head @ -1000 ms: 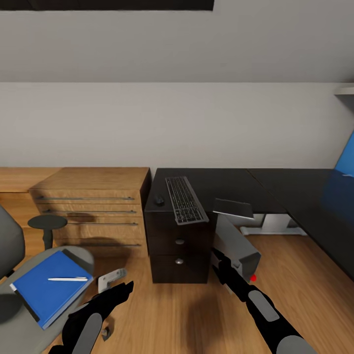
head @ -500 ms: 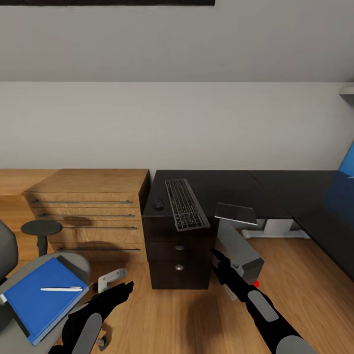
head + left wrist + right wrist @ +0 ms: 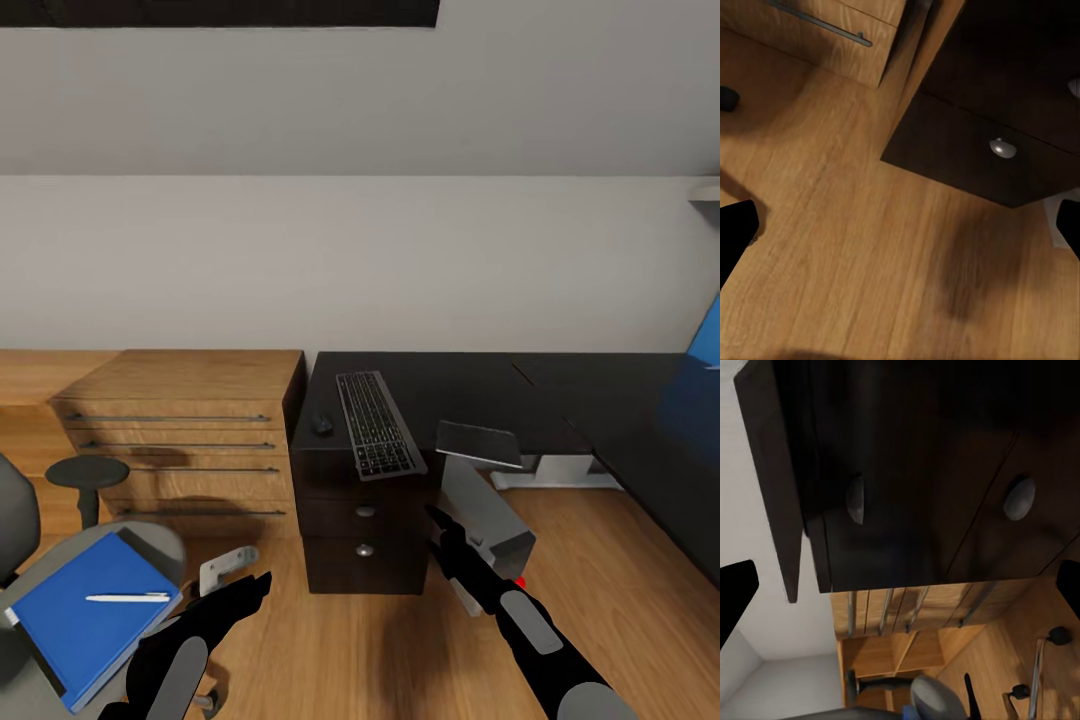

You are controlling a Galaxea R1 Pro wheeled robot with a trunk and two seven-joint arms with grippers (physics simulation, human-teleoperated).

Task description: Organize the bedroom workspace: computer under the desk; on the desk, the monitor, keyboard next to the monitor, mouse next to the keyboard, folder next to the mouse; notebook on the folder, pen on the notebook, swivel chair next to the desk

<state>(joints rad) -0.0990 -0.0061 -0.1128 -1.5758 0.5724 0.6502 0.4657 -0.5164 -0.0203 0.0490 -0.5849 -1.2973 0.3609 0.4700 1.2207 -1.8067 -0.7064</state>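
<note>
Keyboard [image 3: 377, 424] lies lengthwise front-to-back on desk [image 3: 460, 385], overhanging its front edge.

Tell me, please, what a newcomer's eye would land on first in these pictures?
Probably the bright blue folder on the swivel chair seat at lower left, with a white pen lying on it. Next, the keyboard jutting over the front edge of the black desk, and the grey computer leaning tilted beside the drawers.

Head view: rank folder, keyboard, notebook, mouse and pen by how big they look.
1. Folder, though it lies nearest the camera
2. Keyboard
3. Notebook
4. Pen: long but very thin
5. Mouse; close to the pen, so that order is unsure
</note>
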